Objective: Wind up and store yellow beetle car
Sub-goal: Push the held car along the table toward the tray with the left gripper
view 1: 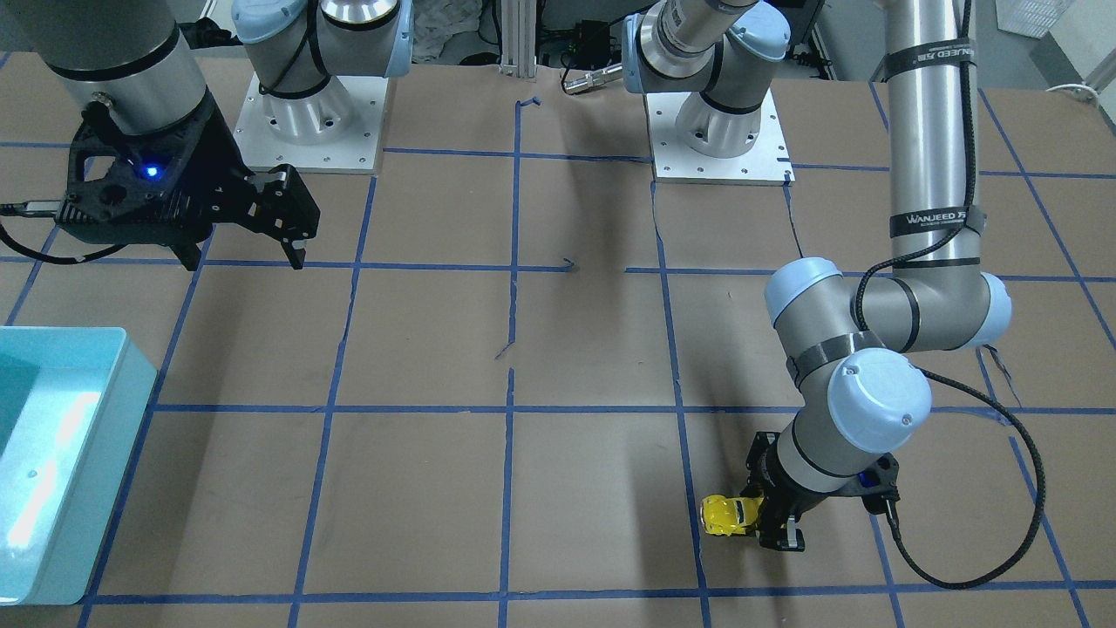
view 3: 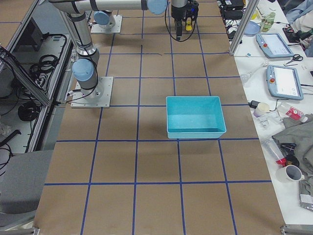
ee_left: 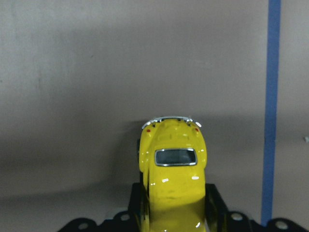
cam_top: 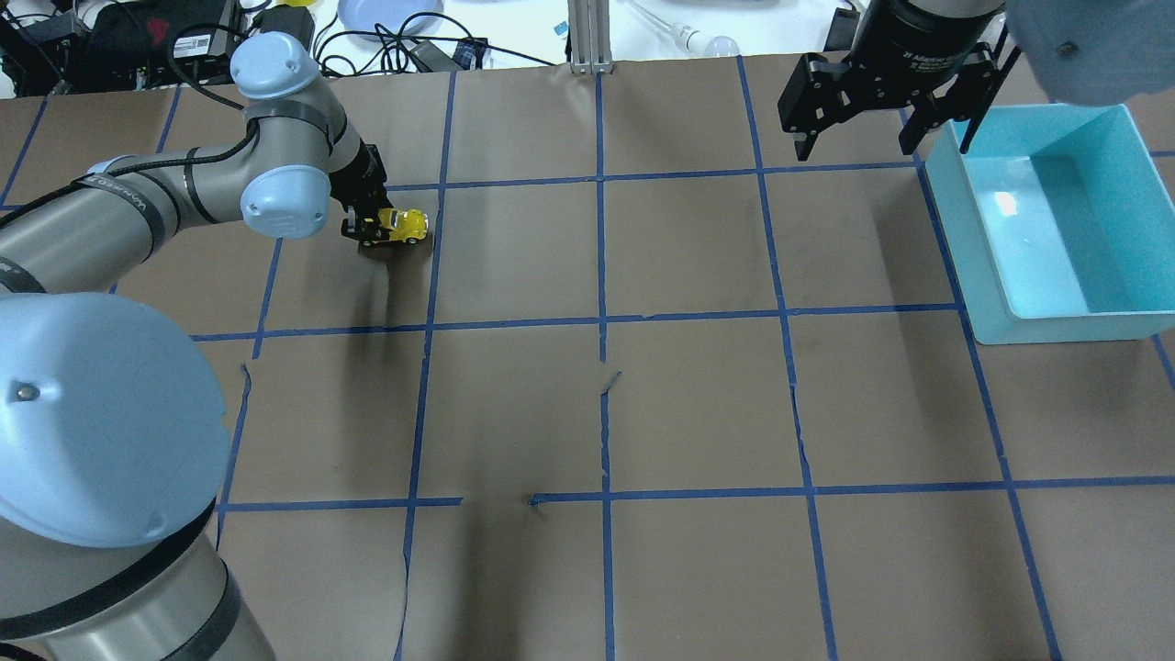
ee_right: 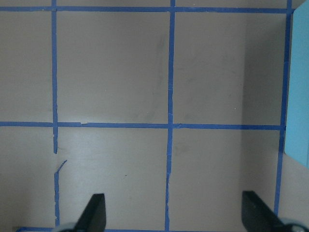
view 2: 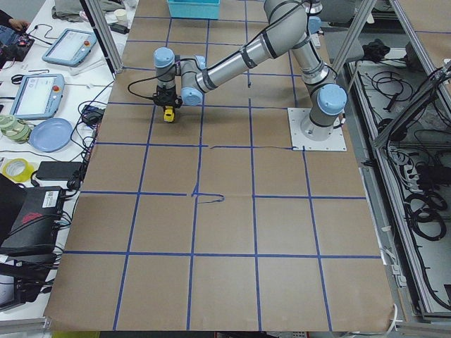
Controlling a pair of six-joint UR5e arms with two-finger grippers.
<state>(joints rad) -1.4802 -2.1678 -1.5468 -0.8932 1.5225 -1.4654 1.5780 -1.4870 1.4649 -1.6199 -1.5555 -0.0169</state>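
Now the left gripper (cam_top: 369,229) pinches the small bright yellow rounded toy beetle car (ee_left: 171,166) between its fingers (ee_left: 215,205), long axis pointing straight out past them; the right gripper (cam_top: 854,147), fingers spread, hangs well apart.

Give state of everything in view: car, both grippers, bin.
yellow beetle car: upright, clamped between the left gripper's fingers, low over the table; cannot tell if its wheels touch.
left gripper: shut on the car, tilted down at the table.
right gripper: open, empty, hovering beside the bin.
teal bin: upright on the table, nothing inside.
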